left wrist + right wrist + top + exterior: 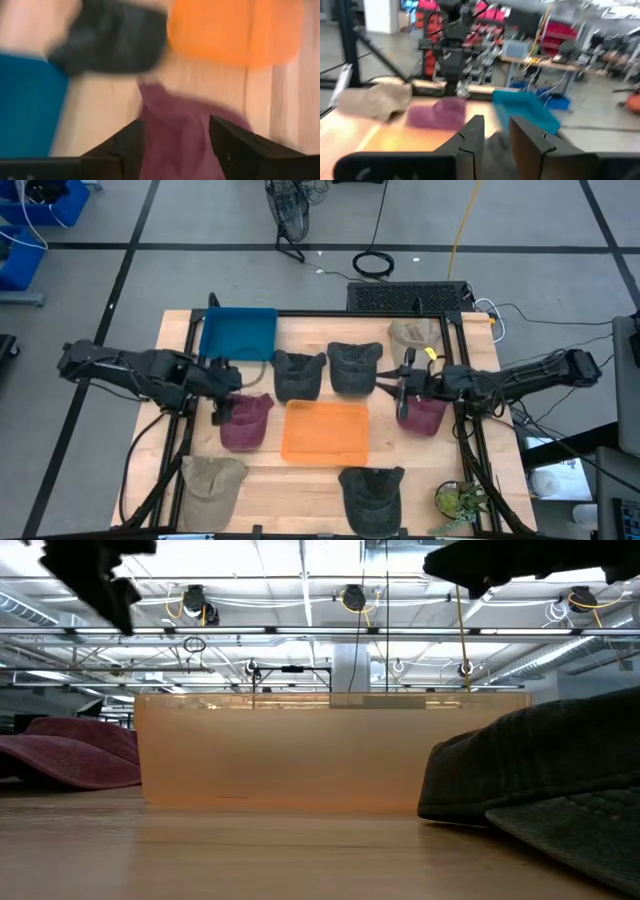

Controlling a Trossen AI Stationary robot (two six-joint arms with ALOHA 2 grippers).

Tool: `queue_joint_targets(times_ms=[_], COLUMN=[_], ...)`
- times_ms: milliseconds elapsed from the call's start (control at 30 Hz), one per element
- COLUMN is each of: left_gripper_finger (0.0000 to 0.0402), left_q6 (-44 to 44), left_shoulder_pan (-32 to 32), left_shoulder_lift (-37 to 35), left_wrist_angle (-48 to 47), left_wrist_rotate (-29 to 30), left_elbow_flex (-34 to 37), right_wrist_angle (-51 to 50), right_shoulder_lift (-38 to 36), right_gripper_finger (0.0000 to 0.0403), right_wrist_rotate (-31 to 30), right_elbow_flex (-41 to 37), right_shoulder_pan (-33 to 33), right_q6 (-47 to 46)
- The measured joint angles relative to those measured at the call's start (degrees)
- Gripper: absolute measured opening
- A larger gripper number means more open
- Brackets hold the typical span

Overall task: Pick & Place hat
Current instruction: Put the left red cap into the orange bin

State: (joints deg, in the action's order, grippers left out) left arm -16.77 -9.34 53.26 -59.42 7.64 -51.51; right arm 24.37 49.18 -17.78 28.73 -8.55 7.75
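Observation:
Several hats lie on the wooden table. A maroon hat (247, 420) rests left of the orange tray (325, 430), and another maroon hat (424, 416) rests to its right. My left gripper (220, 402) hangs open above the left maroon hat (175, 130), slanting down, its fingers on either side of the hat in the left wrist view without touching it. My right gripper (400, 387) points level toward the table's left, above the right maroon hat's inner edge. It is open (495, 137), with nothing between its fingers. In the low view both arms (100, 580) (520, 560) are well above the table.
A blue tray (238, 332) sits at the far left. Two dark hats (298, 373) (355, 367) lie behind the orange tray and a third (372, 495) lies near the front edge. A tan hat (212, 485), a beige hat (415, 333) and a small plant (460, 500) occupy corners.

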Motion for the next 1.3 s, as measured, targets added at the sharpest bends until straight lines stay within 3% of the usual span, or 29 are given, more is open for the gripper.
queue_joint_targets(times_ms=[367,667,1100,1300], left_gripper_finger=[0.0237,0.0237,0.0237,0.0237], left_q6=[-7.49,-7.69,-9.19,-7.03], left_shoulder_pan=[-7.14,-7.95,-4.55,-2.79], left_shoulder_lift=[12.93,19.87,21.42,21.42], left_wrist_angle=[-3.49,-3.45,-2.73,3.25], left_wrist_rotate=[-2.04,1.38,-1.93,-6.32], left_elbow_flex=[1.8,1.82,1.88,4.31], right_wrist_angle=[-3.65,-3.11,-3.68,-3.72], right_shoulder_lift=[0.03,0.03,0.03,0.03], right_gripper_finger=[0.0086,0.0082,0.0077,0.0076], right_wrist_rotate=[-0.04,-0.09,-0.11,-0.13], right_elbow_flex=[0.0,0.0,0.0,0.0], right_shoulder_pan=[-5.37,-7.45,-9.24,-9.21], right_q6=[-3.2,-3.03,-4.07,-4.08])
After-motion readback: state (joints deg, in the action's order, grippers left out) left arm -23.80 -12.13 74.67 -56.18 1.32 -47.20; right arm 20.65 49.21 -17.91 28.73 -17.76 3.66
